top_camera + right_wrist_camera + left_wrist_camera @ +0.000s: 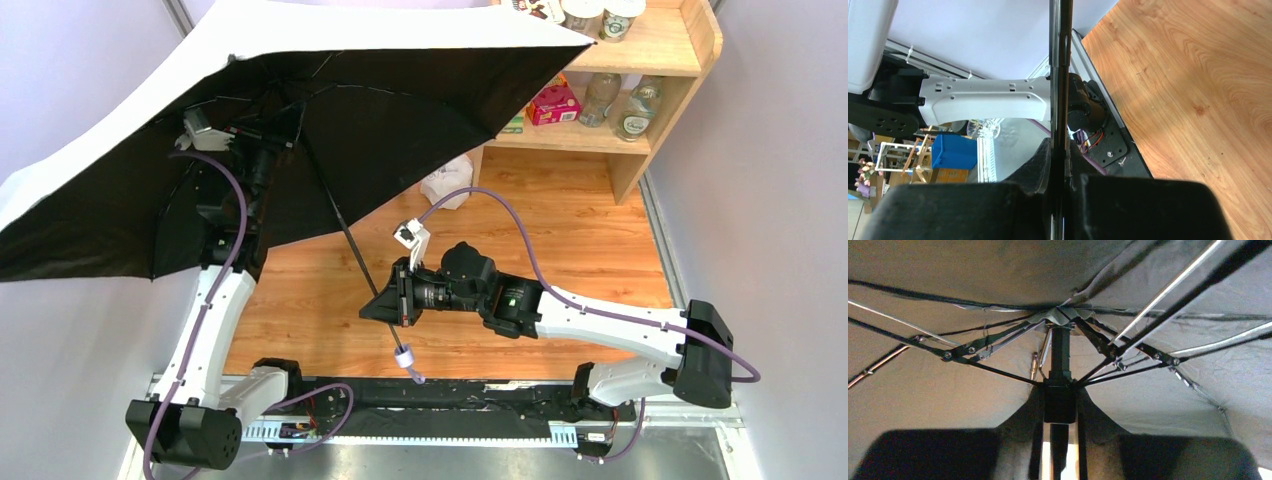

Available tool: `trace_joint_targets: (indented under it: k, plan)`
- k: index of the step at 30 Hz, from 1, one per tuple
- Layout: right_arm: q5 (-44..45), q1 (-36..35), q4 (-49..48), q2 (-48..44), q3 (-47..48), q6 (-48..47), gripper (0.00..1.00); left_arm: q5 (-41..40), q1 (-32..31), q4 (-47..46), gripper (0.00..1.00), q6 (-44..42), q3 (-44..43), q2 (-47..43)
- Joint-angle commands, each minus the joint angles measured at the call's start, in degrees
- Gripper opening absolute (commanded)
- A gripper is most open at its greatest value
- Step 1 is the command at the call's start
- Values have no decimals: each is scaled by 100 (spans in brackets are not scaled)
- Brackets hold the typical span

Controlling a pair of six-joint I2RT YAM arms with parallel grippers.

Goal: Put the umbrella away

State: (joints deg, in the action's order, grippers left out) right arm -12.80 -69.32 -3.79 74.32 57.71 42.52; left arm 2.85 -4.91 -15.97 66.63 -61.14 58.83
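Your R jaws clamp umbrella (pixel 400 100) shaft; L jaws flank runner (pixel 1060 405), grip unclear. Canopy overhangs white bag (pixel 447 182), shelf (pixel 665 45) beside.

Umbrella (pixel 400 100) is wide open and tipped over the left half of the wooden table (pixel 580 240), with the black underside facing the camera. Right gripper (pixel 385 300) is clamped on the thin shaft (pixel 345 235), a bit up from the little handle (pixel 404 358). Left gripper (pixel 285 135) is up near the hub, kinda lost against the black, so can't tell its jaws. Shelf (pixel 640 80) sits back right.
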Motion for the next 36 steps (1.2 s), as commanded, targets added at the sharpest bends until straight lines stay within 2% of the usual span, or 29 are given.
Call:
trace_joint_targets:
  k: [1,3,5,9,12,13,18,22,24,26,30,36]
  plan:
    - [40,-47,-456,-58,337,-359,0,-164,16,-873,0,-115,-73,-21]
    - [145,-38,-403,-67,337,-446,0,161,-1,-829,0,-142,-117,-12]
    - [348,23,-394,-32,390,-552,0,678,16,-1249,0,321,58,-38]
    - [85,436,-210,117,732,-693,0,2031,-1,-1558,0,1254,550,-64]
    - [-187,674,-79,240,1074,-798,0,2421,-45,-1769,0,1616,998,-406]
    - [-423,726,-130,293,1154,-998,0,2544,-54,-1709,0,1721,1191,-494]
    - [-337,990,-139,266,1207,-930,0,3360,157,-1067,0,1660,1447,-970]
    - [-409,1149,-62,722,1609,-1008,0,3486,-212,-796,0,1626,1597,-1075]
    - [-303,1157,63,969,2040,-1167,0,3258,-510,850,0,987,1466,-1215]
    - [-154,1210,80,1180,2427,-1228,0,3134,-652,1235,0,861,1622,-1330]
    - [-12,1421,11,1602,3245,-1063,0,2985,-696,658,0,1273,2360,-1760]
    - [303,1571,-683,1981,3966,-772,0,2861,-696,1016,0,869,2396,-2033]
